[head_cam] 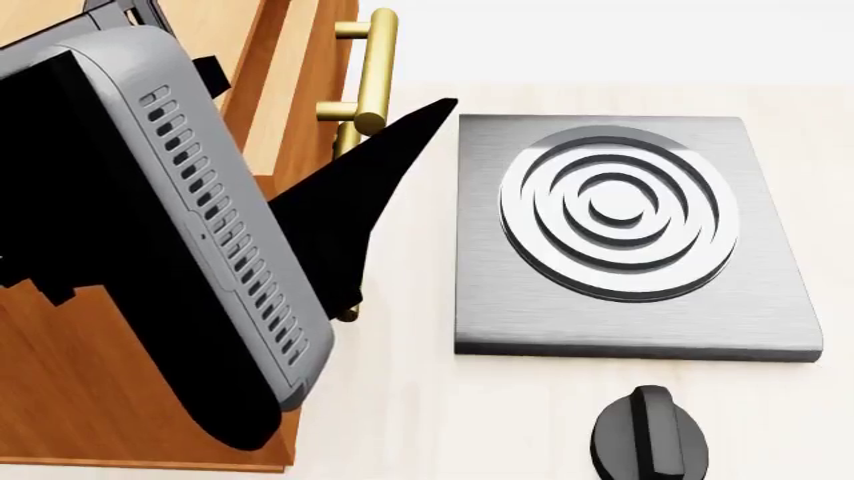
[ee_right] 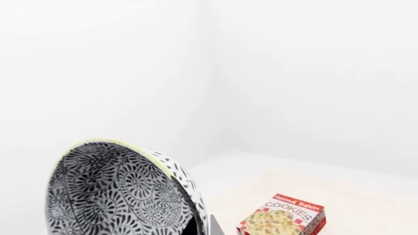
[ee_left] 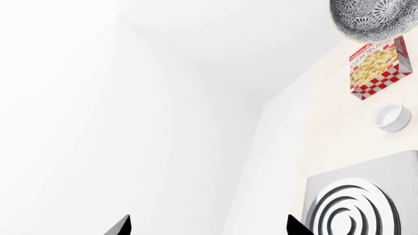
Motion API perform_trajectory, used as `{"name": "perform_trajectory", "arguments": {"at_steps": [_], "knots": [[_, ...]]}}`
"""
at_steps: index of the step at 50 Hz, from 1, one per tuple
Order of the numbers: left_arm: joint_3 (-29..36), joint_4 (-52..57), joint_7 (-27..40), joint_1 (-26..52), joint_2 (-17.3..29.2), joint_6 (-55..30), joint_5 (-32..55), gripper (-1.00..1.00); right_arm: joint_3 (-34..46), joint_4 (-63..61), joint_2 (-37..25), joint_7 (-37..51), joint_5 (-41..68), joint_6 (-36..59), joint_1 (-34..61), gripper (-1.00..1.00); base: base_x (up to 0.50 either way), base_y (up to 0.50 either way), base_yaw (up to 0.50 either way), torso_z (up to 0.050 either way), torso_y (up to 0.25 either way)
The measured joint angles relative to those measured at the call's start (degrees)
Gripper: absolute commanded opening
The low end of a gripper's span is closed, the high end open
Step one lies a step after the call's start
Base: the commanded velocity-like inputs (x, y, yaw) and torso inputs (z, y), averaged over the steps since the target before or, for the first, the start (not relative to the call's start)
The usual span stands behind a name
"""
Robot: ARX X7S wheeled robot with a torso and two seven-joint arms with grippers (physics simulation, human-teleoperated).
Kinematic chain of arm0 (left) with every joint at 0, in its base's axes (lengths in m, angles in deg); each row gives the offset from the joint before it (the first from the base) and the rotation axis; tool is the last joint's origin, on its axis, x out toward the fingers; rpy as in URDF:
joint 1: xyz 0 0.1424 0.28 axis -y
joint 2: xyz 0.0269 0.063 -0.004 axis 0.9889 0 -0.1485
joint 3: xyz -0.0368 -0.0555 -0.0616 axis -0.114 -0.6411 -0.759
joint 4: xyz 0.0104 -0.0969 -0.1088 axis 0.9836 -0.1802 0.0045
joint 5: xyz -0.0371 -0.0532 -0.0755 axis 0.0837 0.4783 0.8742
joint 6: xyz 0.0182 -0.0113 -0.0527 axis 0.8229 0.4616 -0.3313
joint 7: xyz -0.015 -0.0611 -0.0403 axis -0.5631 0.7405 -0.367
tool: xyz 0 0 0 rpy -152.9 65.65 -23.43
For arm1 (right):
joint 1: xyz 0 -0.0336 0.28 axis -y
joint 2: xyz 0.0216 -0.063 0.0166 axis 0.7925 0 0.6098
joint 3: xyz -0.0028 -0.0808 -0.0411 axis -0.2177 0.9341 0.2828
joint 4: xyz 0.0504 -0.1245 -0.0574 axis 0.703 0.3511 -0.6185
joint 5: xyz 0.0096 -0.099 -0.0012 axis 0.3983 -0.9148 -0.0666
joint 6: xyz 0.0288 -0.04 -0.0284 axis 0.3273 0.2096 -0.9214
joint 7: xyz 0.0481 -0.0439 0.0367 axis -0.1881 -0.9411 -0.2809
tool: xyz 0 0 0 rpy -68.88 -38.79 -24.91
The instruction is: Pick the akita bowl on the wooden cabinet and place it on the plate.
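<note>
Bowl [ee_right: 124, 193] tilted on its side hard against the right jaws, seemingly gripped by the rim for carrying, though the clasp itself cannot be made out; left jaws [ee_left: 207, 226] spread wide and empty, waiting beside the cabinet [head_cam: 287, 60]; plate unseen

tilted floral akita bowl [ee_right: 121, 188], wooden cabinet [head_cam: 80, 390] nearby

Akita bowl [ee_right: 121, 191]: dense black-and-white floral pattern, pale yellowish rim; cookie box [ee_right: 283, 215] red-and-white checked; small cup [ee_left: 392, 116] plain white; stove slab [head_cam: 627, 235] brushed grey; wooden cabinet [head_cam: 94, 390] orange-brown, brass handle [head_cam: 374, 75].
</note>
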Motion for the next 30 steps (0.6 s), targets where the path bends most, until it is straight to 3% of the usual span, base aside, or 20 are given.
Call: {"name": "perform_trajectory", "arguments": {"at_steps": [17, 30], "knots": [[0.0, 0.2, 0.2, -0.1, 0.2, -0.1, 0.1, 1.0, -6.8, 1.3, 10.0, -21.0, 13.0, -11.5, -3.7, -1.0, 0.0, 0.0, 0.0, 0.001, 0.001], [0.0, 0.2, 0.3, -0.4, 0.3, 0.0, 0.0, 1.0, -11.5, 1.1, 14.2, -28.0, 18.6, -15.7, -5.8, -1.0, 0.0, 0.0, 0.0, 0.0, 0.0]]}}
